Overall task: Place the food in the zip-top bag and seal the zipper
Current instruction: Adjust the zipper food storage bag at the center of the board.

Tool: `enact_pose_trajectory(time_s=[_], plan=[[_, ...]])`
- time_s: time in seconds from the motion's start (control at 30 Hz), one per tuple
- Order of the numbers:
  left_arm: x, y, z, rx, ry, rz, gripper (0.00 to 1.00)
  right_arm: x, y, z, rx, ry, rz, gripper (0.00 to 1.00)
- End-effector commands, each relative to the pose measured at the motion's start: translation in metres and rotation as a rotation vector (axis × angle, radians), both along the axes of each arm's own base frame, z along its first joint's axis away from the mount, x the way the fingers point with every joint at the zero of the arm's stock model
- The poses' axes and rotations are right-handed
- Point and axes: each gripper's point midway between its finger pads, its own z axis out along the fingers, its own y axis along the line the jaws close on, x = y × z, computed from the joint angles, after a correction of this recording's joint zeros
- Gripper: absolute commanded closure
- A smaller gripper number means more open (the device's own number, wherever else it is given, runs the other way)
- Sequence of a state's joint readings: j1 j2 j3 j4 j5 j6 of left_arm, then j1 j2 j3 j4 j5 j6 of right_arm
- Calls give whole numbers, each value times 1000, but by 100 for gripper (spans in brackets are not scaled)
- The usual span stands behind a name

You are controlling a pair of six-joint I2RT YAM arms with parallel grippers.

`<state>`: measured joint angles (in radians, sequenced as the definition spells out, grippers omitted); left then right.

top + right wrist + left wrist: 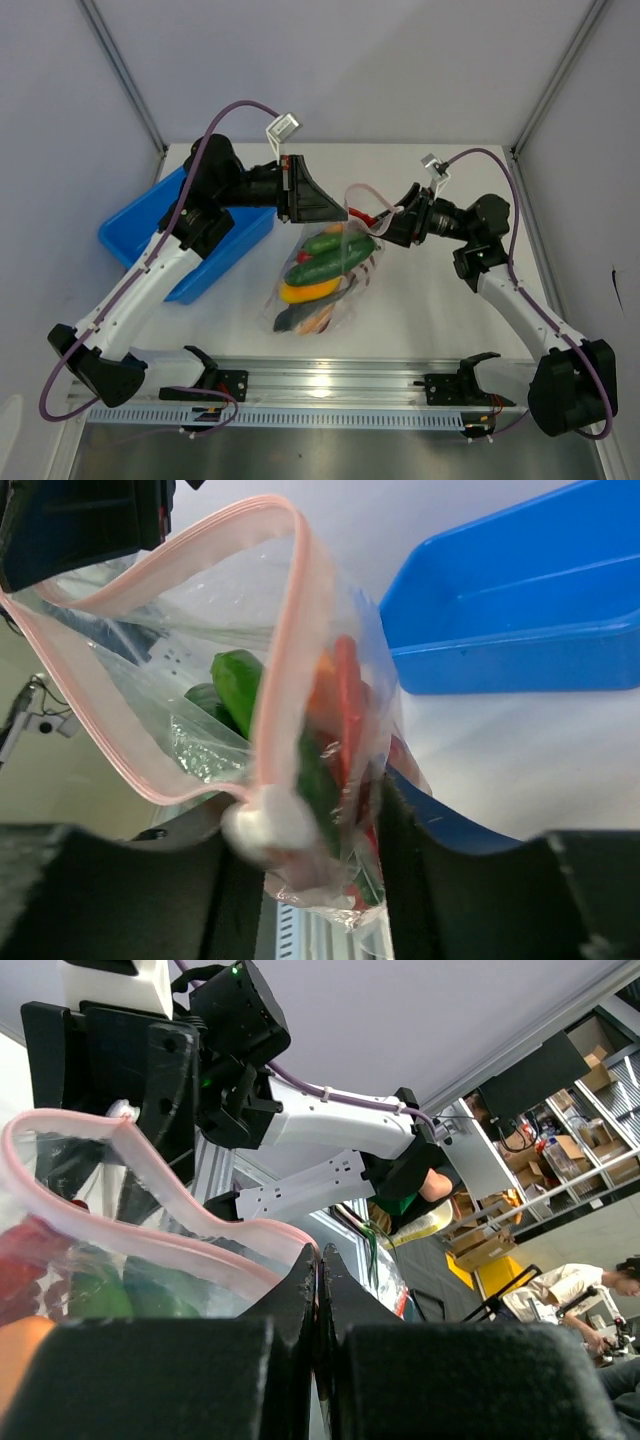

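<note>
Colourful toy foods (325, 265) are lying inside the clear crinkly bag (200, 610) (its pink zipper strip (292, 630) is gaping, unsealed). The left gripper (320, 1260) is pinching the strip, and the right gripper (315, 820) is straddling it, hold unclear.

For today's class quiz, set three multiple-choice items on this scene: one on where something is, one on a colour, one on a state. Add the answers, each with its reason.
1. Where does the blue bin stand relative to the zip-top bag?
A. on the side of the left arm
B. on the right arm's side
C. on top of it

2. What colour is the zipper?
A. green
B. pink
C. black

3. How is the bag's mouth?
A. sealed flat
B. gaping open
C. folded under the bag

Answers:
1 A: the top view shows the bin beside the left arm.
2 B: both wrist views show a pink strip along the mouth.
3 B: the strip's two sides curve well apart in the right wrist view.
</note>
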<state>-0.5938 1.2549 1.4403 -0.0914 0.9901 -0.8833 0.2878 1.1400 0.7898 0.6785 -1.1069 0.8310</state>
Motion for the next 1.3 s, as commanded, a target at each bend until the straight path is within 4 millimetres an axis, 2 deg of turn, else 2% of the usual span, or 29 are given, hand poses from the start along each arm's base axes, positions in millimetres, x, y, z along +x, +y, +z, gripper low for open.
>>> enact_pose_trajectory(time_s=[0.0, 0.03, 0.13, 0.27, 0.33, 0.47, 0.6, 0.63, 0.67, 0.73, 0.77, 0.83, 0.93, 0.97, 1.03, 1.1, 1.17, 1.27], plan=[[-6, 5, 20, -52, -48, -6, 99, -7, 0, 32, 38, -118, 39, 56], [-4, 5, 17, -46, -44, -3, 99, -5, -1, 34, 35, -127, 33, 61], [-2, 7, 14, -44, -42, 6, 99, 0, -1, 29, 8, -96, 15, 67], [-1, 10, 9, -38, -43, 26, 99, 2, -3, 27, -11, -86, 0, 95], [1, 13, 0, -17, -28, 42, 99, 3, -5, 29, -16, -71, -10, 100], [10, 19, -26, 53, -22, 117, 99, -3, -7, 36, -36, -65, -16, 100], [22, 28, -64, 179, 3, 214, 94, -13, -9, 28, -84, -14, -13, 100], [24, 30, -79, 217, 30, 224, 91, -14, -9, 25, -95, -5, -15, 100], [25, 32, -83, 231, 4, 235, 77, -15, -10, 22, -108, -15, -17, 100], [30, 36, -95, 258, -21, 266, 63, -20, -12, 14, -133, 27, -12, 100], [30, 37, -97, 260, -40, 266, 52, -22, -13, 10, -148, 44, -11, 100], [33, 40, -102, 285, -89, 285, 40, -27, -13, 7, -165, 68, -6, 100], [47, 48, -92, 314, -210, 355, 3, -35, -14, 3, -211, 91, 3, 100], [47, 51, -76, 308, -259, 369, 1, -38, -15, 3, -224, 91, 8, 100], [53, 51, -71, 320, -324, 369, 1, -43, -16, -2, -252, 111, 17, 100], [55, 45, -56, 291, -377, 341, 0, -47, -17, -5, -264, 129, 27, 100], [48, 40, -41, 251, -454, 278, 1, -51, -17, -9, -276, 156, 30, 100], [50, 34, -36, 257, -562, 255, 0, -55, -15, -11, -302, 177, 30, 100]])
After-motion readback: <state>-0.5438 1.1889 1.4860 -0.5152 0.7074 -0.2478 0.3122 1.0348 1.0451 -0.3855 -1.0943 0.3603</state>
